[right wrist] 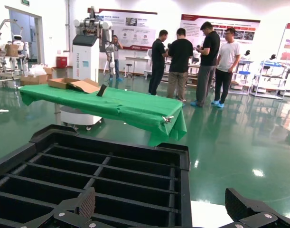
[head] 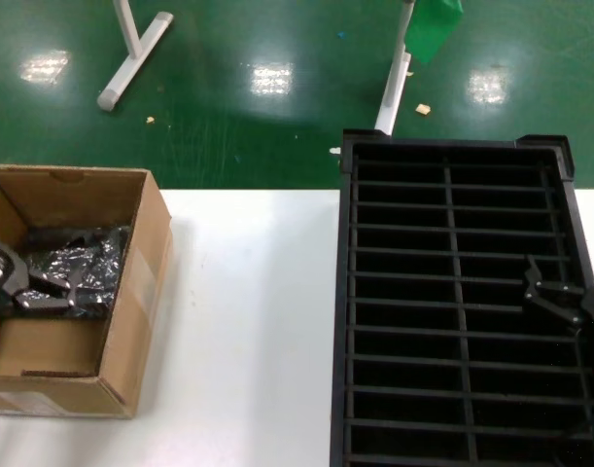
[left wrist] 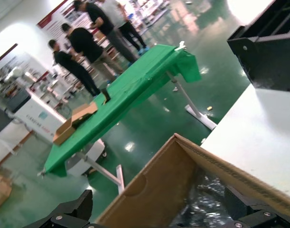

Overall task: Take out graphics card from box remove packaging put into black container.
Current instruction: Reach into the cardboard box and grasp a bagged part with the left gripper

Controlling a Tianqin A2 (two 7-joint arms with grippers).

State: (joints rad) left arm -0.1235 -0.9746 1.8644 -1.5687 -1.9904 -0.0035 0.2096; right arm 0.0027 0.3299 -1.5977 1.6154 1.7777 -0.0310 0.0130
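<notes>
Here we had our left tool [head: 24, 292] above the cardboard box [head: 131, 292] at the table's [head: 248, 321] left, fingers spread over the bagged graphics card [head: 78, 263]. We judged a firm pinch on the card's edge best. Our right tool [head: 559, 297], open, hovered over the black container [head: 447, 165].

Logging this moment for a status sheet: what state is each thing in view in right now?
box: open-topped, upright on the white table.
packaging: crumpled, lying inside the box; its contents cannot be seen.
black container: on the table, visible slots empty.
left gripper: above the box, over the packaging, fingers open.
right gripper: over the container's right side, fingers open, holding nothing.
</notes>
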